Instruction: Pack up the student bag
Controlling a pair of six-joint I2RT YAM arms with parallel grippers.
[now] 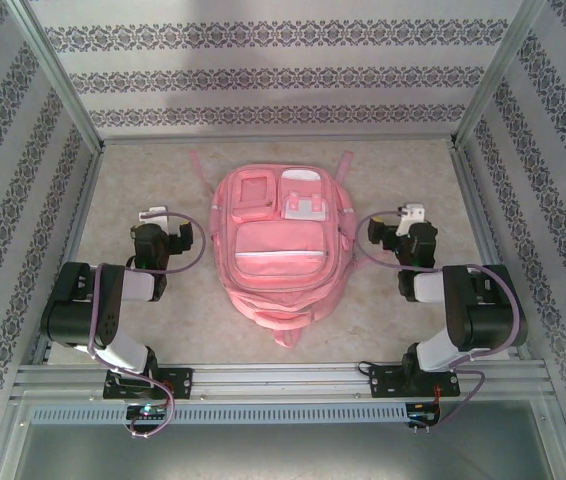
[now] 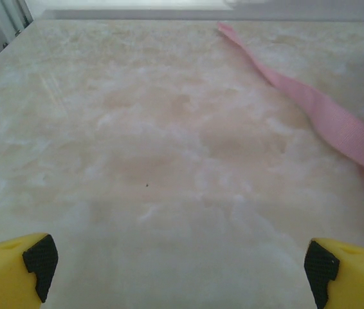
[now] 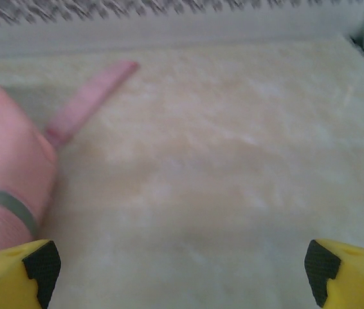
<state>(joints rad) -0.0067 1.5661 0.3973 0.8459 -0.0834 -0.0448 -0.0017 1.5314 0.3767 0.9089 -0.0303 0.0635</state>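
The student bag (image 1: 278, 245), a large pink backpack with front zip pockets and white trim, lies flat in the middle of the table, its straps trailing at the far end. My left gripper (image 1: 153, 213) is moving above the table to the left of the bag, apart from it. It is open, with bare table between its yellow fingers (image 2: 15, 267). A pink strap (image 2: 323, 112) runs past on its right. My right gripper (image 1: 411, 212) is to the right of the bag, also open and empty. The bag's side (image 3: 5, 167) and another strap (image 3: 89, 103) show left of its fingers (image 3: 346, 270).
The table (image 1: 143, 330) has a pale marbled top. Patterned walls (image 1: 263, 80) close it in at the back and both sides, with aluminium posts at the corners. A metal rail (image 1: 283, 380) carrying both arm bases runs along the near edge.
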